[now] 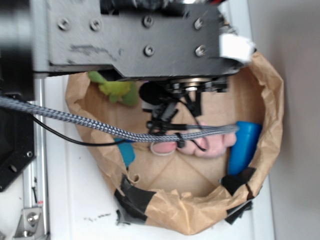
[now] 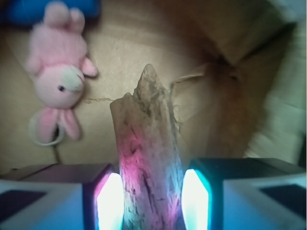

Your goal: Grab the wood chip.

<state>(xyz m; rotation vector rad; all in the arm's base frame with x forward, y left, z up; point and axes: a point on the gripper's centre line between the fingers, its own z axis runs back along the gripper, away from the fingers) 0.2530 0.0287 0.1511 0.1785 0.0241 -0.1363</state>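
The wood chip (image 2: 148, 158), lying on the paper-lined box floor beside the pink bunny (image 2: 60, 76), is being straddled by the spread tool (image 2: 148, 201), so closing and lifting are judged to be called for next.

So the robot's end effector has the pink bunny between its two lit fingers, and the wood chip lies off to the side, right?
It's reversed. In the wrist view, the wood chip is between the end effector's fingers, while the pink bunny lies off to the side.
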